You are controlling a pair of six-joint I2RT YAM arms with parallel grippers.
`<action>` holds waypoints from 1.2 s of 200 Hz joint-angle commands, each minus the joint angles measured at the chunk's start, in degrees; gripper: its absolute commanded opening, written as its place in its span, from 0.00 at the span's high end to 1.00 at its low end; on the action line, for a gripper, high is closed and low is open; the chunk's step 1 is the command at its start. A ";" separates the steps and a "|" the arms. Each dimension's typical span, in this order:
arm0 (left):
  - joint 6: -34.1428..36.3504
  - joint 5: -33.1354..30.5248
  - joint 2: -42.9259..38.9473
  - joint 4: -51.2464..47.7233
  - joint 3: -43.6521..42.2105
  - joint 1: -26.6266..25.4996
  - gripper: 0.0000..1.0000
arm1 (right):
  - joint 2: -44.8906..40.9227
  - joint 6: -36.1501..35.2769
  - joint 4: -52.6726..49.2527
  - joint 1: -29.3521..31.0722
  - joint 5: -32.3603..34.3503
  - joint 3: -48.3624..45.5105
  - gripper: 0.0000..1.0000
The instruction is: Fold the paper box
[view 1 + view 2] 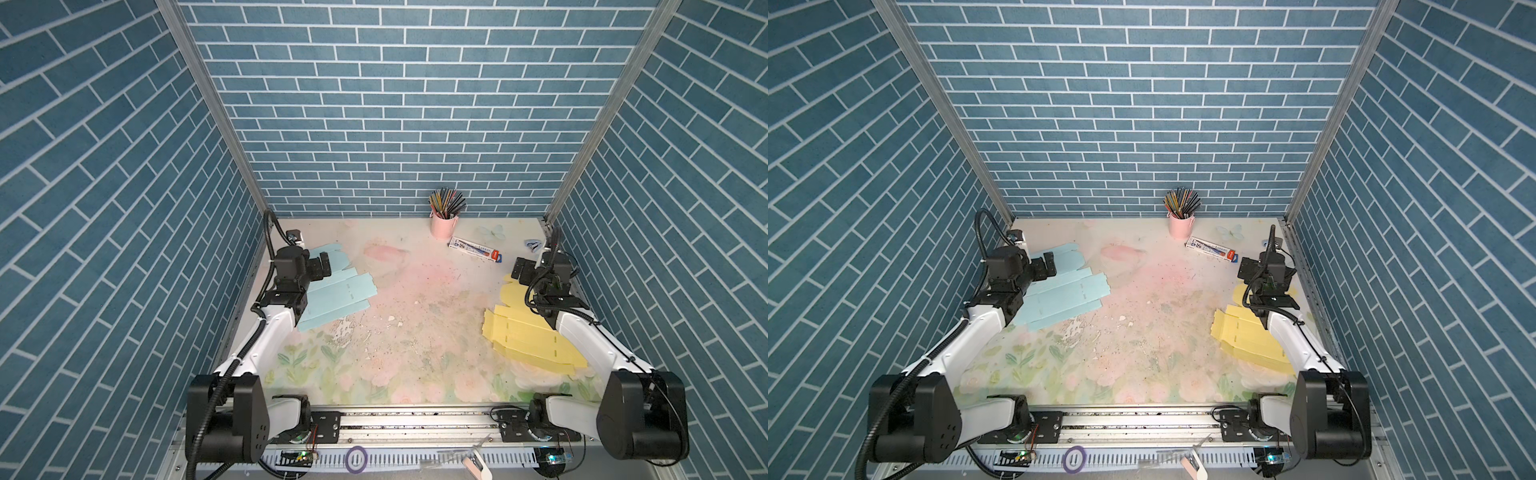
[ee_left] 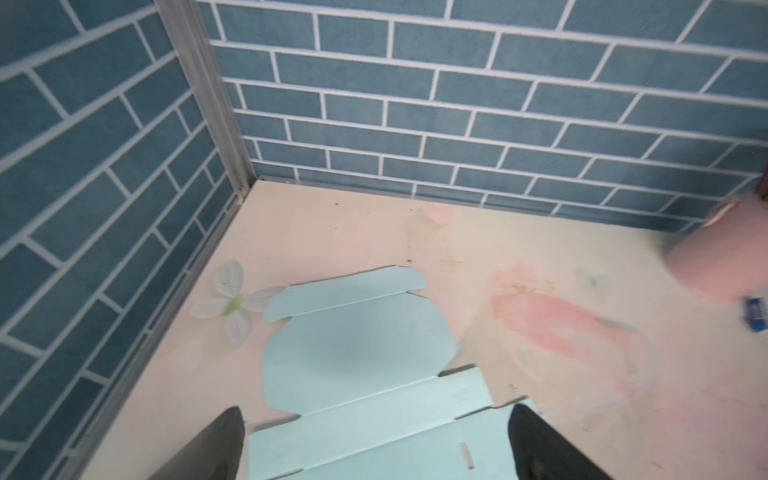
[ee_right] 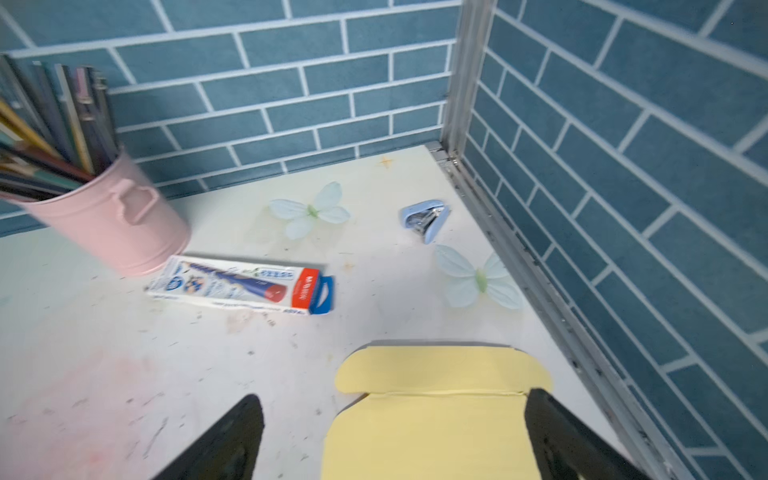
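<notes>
Left gripper [image 2: 376,415] spread wide and empty, above the flat blue paper box [image 1: 345,293] at centre left of both top views, right gripper [image 3: 395,397] equally wide and empty, above the flat yellow paper box [image 1: 523,332] at centre right, pink pencil cup [image 1: 444,226] just above centre.

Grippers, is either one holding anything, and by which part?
Nothing is held: left gripper and right gripper both have open jaws, over the blue sheet and yellow sheet.
</notes>
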 commanded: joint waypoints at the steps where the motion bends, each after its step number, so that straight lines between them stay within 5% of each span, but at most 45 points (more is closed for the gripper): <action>1: -13.23 8.09 -0.41 -16.60 2.88 -3.46 0.01 | -2.36 6.30 -10.53 6.60 0.20 0.62 0.02; 42: -22.87 11.71 -6.00 -15.29 -1.63 -8.35 0.01 | 6.72 13.90 -17.81 15.63 -0.63 9.91 0.01; 79: -22.60 19.21 1.77 -21.58 2.67 -8.90 0.01 | 13.29 10.70 -14.68 23.79 -0.97 12.91 0.01; 143: -20.72 13.99 9.88 -22.15 3.68 -8.90 0.01 | 16.43 12.13 -20.77 34.38 -3.64 15.80 0.01; 240: -20.83 12.21 14.62 -15.95 -1.24 -9.93 0.00 | 15.60 13.98 -19.13 35.46 -11.26 15.47 0.02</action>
